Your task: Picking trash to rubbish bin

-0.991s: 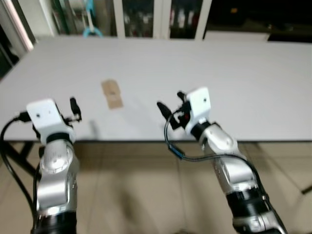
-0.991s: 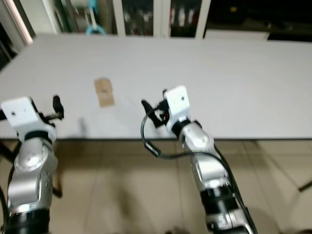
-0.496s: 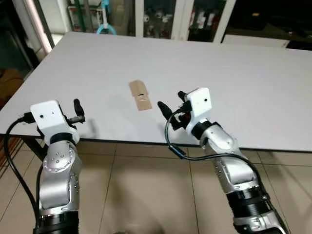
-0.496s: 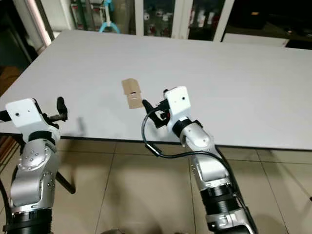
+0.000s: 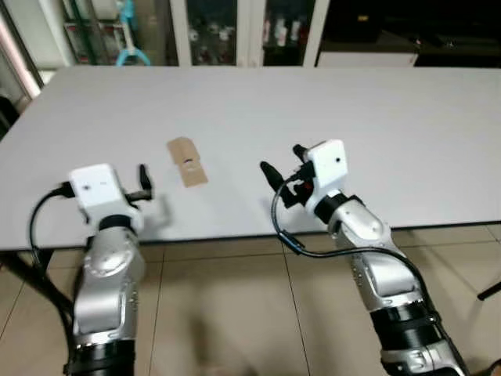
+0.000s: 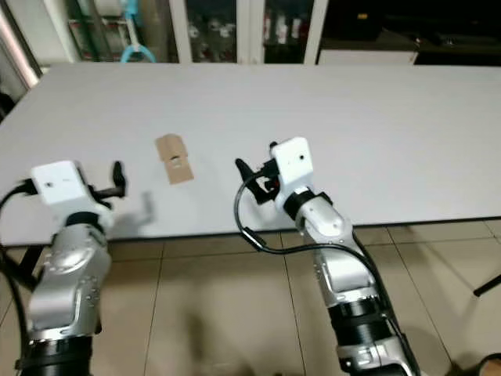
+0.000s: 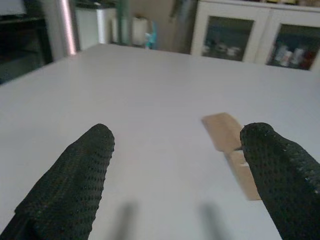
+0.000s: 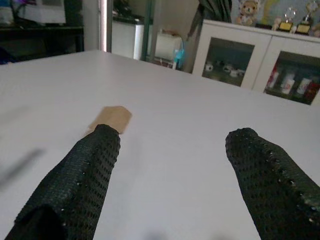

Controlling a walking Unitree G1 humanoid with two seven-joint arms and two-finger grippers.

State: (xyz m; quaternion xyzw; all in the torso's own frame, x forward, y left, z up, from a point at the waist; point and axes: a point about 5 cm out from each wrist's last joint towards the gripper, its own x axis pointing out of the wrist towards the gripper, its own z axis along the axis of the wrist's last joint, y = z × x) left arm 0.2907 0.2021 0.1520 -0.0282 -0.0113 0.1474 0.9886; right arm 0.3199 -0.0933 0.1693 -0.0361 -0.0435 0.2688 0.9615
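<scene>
The desk (image 5: 407, 117) is running out of frame on the left and right, but its near and far edges and part of its left edge are showing; the top is a matte, pale grey slab. Lying flat on it, toward the near edge and left of centre, is the trash: a cardboard scrap (image 5: 186, 160), tan, thin and oblong, with a small pale mark near its middle. In the left wrist view the scrap (image 7: 231, 150) is partly hiding behind one finger, and its far end appears rounded. In the right wrist view only one end of it (image 8: 112, 118) is showing past the finger.

The left claw (image 5: 143, 182) is hovering at the near edge of the desk, left of the scrap and apart from it, its fingers (image 7: 75, 180) spread wide and holding nothing. The right claw (image 5: 283, 168) is hanging over the near edge, right of the scrap and not touching it, its fingers (image 8: 80, 175) likewise parted and empty. The finger surfaces are black with a dotted, rubbery texture.

Beyond the far edge, glass-fronted cabinets (image 5: 227, 35) are standing; their contents are too small to identify. Beige floor tiles (image 5: 227, 313) are showing below the desk.
</scene>
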